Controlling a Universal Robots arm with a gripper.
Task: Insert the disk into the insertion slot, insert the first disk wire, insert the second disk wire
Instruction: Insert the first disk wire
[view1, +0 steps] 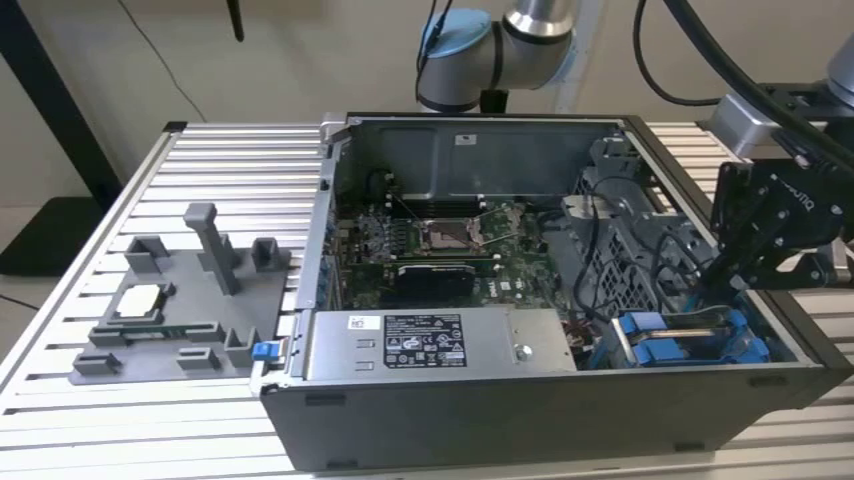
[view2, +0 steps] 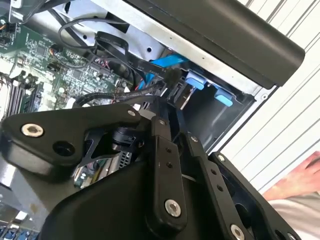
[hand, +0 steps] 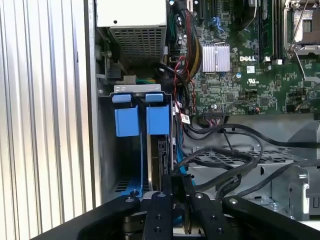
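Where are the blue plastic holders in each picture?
Exterior view: the blue holders lie inside the case, toward the exterior view's right.
Second wrist view: the blue holders sit in the case's corner, past black cables.
First wrist view: they stand side by side along the case wall.
Shared landmark: the green motherboard.

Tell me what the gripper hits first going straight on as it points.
Probably the disk in its blue carrier, directly ahead of the gripper; black cables run close beside, depth unclear.

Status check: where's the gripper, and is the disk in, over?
Gripper down inside the case, at the disk. Disk sitting in its slot. Black cables draped close beside it.
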